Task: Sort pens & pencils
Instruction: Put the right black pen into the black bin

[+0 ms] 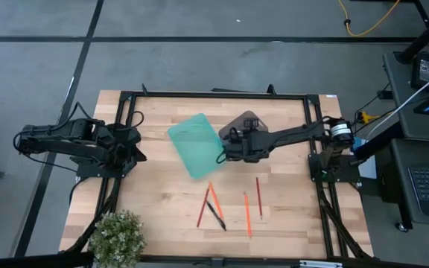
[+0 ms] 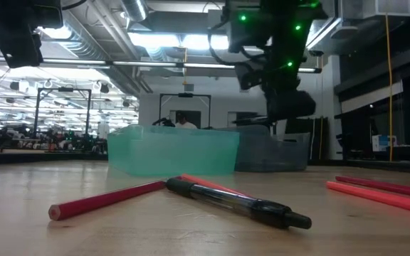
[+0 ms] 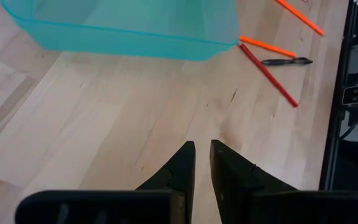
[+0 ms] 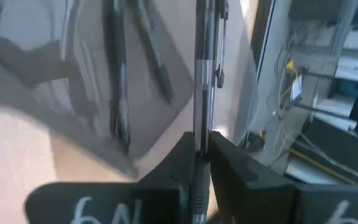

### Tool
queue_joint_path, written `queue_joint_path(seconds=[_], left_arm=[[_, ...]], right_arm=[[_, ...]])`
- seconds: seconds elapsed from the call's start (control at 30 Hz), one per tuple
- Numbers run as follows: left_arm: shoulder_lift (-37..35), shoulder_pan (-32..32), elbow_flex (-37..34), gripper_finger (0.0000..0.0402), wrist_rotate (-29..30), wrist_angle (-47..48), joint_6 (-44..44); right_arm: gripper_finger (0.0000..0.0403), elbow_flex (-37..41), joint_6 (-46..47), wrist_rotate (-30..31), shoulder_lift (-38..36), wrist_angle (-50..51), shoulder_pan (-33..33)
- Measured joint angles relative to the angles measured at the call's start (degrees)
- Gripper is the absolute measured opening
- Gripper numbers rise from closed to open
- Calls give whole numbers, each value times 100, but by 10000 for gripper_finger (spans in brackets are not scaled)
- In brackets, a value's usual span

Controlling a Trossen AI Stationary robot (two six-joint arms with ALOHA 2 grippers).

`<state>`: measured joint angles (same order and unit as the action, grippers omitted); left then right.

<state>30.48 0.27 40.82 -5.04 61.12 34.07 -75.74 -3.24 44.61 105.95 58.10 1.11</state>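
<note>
My right gripper point(image 1: 226, 149) point(image 4: 201, 146) hovers over the grey bin point(image 1: 246, 123) point(image 4: 73, 74) and is shut on a black pen point(image 4: 202, 74). Two more pens point(image 4: 120, 81) lie inside that bin. One pen point(image 1: 216, 214) point(image 2: 233, 203) lies flat on the table across an orange-red pencil point(image 1: 205, 205) point(image 2: 105, 201). Two further pencils point(image 1: 247, 212) point(image 1: 258, 197) lie to its right. The teal bin point(image 1: 194, 145) point(image 3: 123, 25) stands beside the grey one. My left gripper point(image 1: 136, 155) point(image 3: 202, 146) waits at the table's left, fingers close together, touching nothing. My right gripper pinches the black pen between its two fingers near one end of the barrel point(image 4: 201, 134). The pen runs on ahead of the fingers, along them rather than across, clip point(image 4: 220, 62) to one side. It is lifted clear, above the grey bin's edge.
A potted plant point(image 1: 118, 237) stands at the near left corner. A black frame point(image 1: 214, 95) runs around the table's edges. Bare wood lies between the left gripper and the teal bin, and along the near edge.
</note>
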Motion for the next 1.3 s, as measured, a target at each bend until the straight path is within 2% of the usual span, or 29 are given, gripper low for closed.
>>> queue_joint_path(seconds=[0.2, 0.7, 1.3], left_arm=[[2, 1, 0, 43, 4, 0, 1], [0, 1, 0, 43, 9, 3, 1], [2, 2, 0, 43, 11, -9, -3]], right_arm=[[37, 122, -740, -282, -27, -560, -194], [37, 123, -1383, -1563, -469, -569, -480], [37, 122, -1943, -2420, -577, -795, -884]])
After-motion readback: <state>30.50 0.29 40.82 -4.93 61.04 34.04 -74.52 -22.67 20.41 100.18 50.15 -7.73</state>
